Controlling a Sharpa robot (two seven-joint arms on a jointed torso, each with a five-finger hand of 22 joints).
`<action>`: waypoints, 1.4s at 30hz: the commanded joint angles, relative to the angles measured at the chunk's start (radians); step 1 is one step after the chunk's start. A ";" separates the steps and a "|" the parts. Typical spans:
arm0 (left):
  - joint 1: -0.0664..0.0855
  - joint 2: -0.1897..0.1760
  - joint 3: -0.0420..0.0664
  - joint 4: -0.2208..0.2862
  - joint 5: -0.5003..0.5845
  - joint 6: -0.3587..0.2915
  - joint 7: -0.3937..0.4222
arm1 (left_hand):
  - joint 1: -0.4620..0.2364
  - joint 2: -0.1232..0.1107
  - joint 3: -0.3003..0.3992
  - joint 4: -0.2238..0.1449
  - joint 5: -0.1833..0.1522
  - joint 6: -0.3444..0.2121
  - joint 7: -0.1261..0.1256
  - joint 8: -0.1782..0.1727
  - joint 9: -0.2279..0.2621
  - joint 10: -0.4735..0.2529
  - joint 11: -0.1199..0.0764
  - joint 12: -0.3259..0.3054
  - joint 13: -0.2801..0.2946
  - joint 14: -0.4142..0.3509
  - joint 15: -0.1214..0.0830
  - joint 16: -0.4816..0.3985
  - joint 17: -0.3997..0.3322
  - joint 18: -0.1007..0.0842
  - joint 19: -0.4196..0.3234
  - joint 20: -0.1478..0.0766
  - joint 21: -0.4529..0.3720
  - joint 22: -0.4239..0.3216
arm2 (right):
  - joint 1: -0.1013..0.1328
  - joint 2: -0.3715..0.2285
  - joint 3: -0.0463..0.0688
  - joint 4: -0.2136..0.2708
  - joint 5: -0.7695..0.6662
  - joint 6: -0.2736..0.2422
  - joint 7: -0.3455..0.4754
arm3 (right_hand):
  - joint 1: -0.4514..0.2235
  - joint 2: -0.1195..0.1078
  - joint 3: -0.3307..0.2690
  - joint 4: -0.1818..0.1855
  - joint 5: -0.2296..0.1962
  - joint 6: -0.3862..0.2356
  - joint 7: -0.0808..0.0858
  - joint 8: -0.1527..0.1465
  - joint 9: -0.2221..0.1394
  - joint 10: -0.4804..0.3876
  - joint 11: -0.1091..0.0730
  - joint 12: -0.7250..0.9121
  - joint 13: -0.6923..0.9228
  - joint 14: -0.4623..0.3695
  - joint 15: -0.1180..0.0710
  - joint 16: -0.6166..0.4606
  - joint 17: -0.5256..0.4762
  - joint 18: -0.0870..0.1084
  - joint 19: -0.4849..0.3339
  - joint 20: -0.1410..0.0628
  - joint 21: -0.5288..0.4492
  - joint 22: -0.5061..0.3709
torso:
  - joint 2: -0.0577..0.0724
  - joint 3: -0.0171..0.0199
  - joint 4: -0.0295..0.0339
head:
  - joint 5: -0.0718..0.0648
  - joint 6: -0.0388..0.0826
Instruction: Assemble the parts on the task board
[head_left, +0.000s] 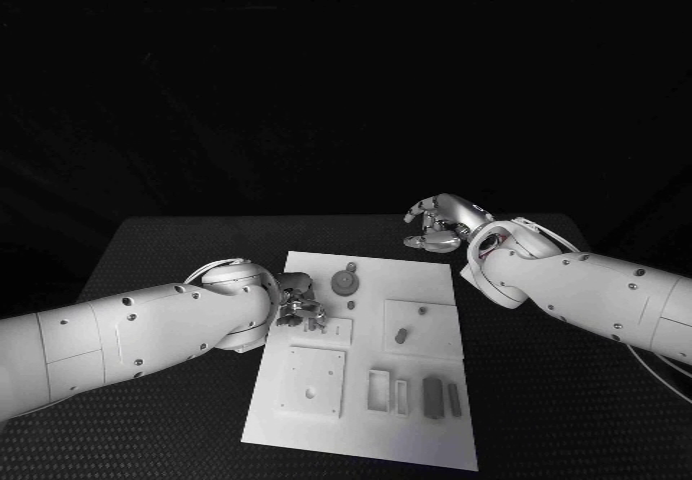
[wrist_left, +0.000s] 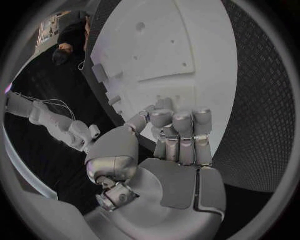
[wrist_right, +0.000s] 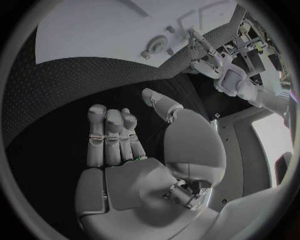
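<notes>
The white task board (head_left: 433, 445) lies in the middle of the black table. On it, a round grey part (head_left: 345, 282) sits near the far edge, a small grey part (head_left: 402, 335) near the middle, and two grey bars (head_left: 433, 393) toward the near right. My left hand (head_left: 299, 305) hovers at the board's left edge with its fingers (wrist_left: 178, 130) curled in and a small grey part between them. My right hand (head_left: 440, 225) is over the black table beyond the board's far right corner, its fingers (wrist_right: 112, 135) curled in on nothing. The board (wrist_right: 100, 30) and the round part (wrist_right: 156, 44) also show ahead of my right hand.
A square white plate (head_left: 313, 380) and two narrow white frames (head_left: 387, 391) are set on the board's near half. Bare black table (head_left: 173, 250) surrounds the board on all sides.
</notes>
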 joint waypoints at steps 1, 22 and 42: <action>-0.002 0.003 0.000 0.002 0.005 0.020 0.004 | 0.005 -0.006 0.027 0.003 -0.011 0.096 -0.077 0.001 0.004 -0.017 -0.027 0.004 -0.003 0.047 -0.061 0.007 -0.004 0.013 0.002 -0.117 0.004 0.002 | 0.000 0.001 0.001 0.000 0.000 0.014 0.009 | 0.011 0.002 -0.001 0.003 0.007 0.012 0.006 0.002 -0.001 -0.151 0.021 0.007 -0.002 -0.008 0.001 0.004 -0.001 0.053 -0.002 0.003 -0.007 0.015 | 0.000 0.0008 0.0006 | 0.000 0.000; -0.007 0.006 0.000 0.005 0.005 0.026 0.006 | -0.026 0.002 0.051 0.003 -0.008 0.106 -0.079 -0.002 0.013 -0.017 -0.029 0.011 -0.010 0.046 -0.062 0.016 -0.015 0.012 0.005 -0.117 0.006 0.005 | 0.000 0.001 0.001 0.001 0.000 0.017 0.008 | 0.012 0.003 -0.001 0.002 0.008 0.013 0.006 0.002 -0.003 -0.151 0.021 0.009 -0.004 -0.008 0.001 0.005 -0.002 0.053 -0.002 0.003 -0.007 0.015 | 0.000 0.0016 -0.0004 | 0.000 -0.003; -0.007 0.011 0.000 0.002 -0.006 0.039 0.005 | -0.032 -0.010 0.057 0.002 -0.014 0.114 -0.081 -0.001 0.019 -0.017 -0.031 0.013 -0.014 0.045 -0.062 0.020 -0.021 0.012 0.006 -0.117 0.006 0.006 | 0.000 0.003 0.001 0.001 0.001 0.022 0.009 | 0.011 0.004 -0.002 0.002 0.008 0.014 0.006 0.003 -0.004 -0.152 0.021 0.010 -0.006 -0.009 0.001 0.005 -0.002 0.053 -0.003 0.004 -0.007 0.015 | 0.000 0.0005 -0.0006 | 0.001 -0.004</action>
